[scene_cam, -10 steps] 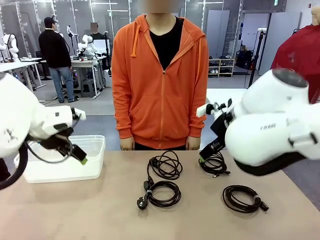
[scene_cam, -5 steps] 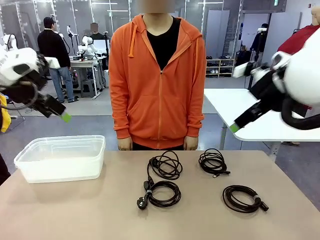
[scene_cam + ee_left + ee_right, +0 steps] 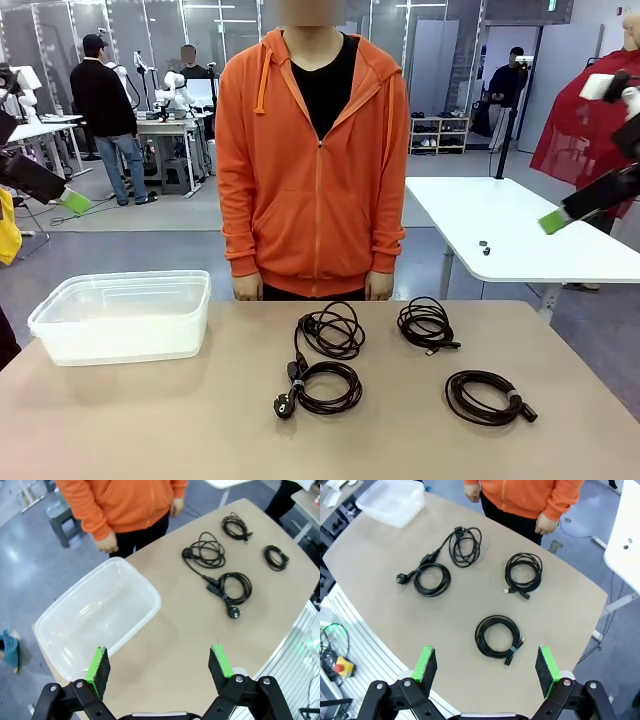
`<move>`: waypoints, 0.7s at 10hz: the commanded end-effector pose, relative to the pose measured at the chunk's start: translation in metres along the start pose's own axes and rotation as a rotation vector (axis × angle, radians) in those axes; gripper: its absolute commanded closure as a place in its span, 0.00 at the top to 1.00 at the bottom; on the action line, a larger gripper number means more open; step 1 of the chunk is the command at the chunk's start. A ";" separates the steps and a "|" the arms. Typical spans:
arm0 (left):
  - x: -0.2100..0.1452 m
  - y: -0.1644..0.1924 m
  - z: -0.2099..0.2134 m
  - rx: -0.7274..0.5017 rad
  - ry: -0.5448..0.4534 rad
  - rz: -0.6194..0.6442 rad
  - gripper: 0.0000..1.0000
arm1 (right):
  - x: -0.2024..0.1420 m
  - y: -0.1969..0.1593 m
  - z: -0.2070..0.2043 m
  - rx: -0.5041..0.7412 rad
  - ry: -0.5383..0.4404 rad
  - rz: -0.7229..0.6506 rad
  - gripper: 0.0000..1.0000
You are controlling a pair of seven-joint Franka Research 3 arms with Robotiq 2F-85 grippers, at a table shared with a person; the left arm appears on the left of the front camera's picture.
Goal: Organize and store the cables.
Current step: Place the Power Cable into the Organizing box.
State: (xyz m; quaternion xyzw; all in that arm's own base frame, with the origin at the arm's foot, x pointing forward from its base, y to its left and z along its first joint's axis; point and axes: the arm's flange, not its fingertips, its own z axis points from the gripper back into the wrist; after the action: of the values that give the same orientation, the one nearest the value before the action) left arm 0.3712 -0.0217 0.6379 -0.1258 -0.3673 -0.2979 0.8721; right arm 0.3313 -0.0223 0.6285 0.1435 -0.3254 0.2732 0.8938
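Observation:
Several cables lie as black coils on the tan table [image 3: 200, 430]. One loose coil [image 3: 330, 330] joins a plug-ended coil [image 3: 322, 388] in the middle. Another coil [image 3: 428, 325] lies at the far right and one [image 3: 487, 395] at the near right. My left gripper [image 3: 72, 201] hangs high at the left edge, and in its wrist view it [image 3: 159, 663] stands open above the tub's near side. My right gripper [image 3: 556, 220] is raised at the right edge. In its own wrist view it [image 3: 485, 664] is open, high over the near-right coil [image 3: 496, 636].
A clear plastic tub [image 3: 120, 315] stands empty on the table's left side. A person in an orange hoodie [image 3: 315, 150] stands at the far edge, with hands [image 3: 253, 287] hanging by the table. A white table [image 3: 500, 235] stands behind at the right.
Both arms have risen higher above the table and swung outward: the left one away from the tub, the right one away from the far-right coil. The cables have not moved.

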 end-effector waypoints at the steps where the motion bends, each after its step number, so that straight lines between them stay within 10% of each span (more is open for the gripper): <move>1: -0.021 -0.009 -0.008 -0.075 -0.080 -0.093 1.00 | 0.002 -0.019 0.014 0.060 0.001 -0.005 1.00; 7: -0.032 -0.020 0.013 -0.073 -0.122 -0.049 1.00 | -0.006 -0.018 0.014 0.036 -0.012 -0.007 1.00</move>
State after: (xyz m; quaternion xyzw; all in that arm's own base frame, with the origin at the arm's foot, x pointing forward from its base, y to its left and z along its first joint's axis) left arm 0.3279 -0.0195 0.6246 -0.1530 -0.3996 -0.3516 0.8327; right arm 0.3278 -0.0483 0.6404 0.1636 -0.3075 0.2755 0.8960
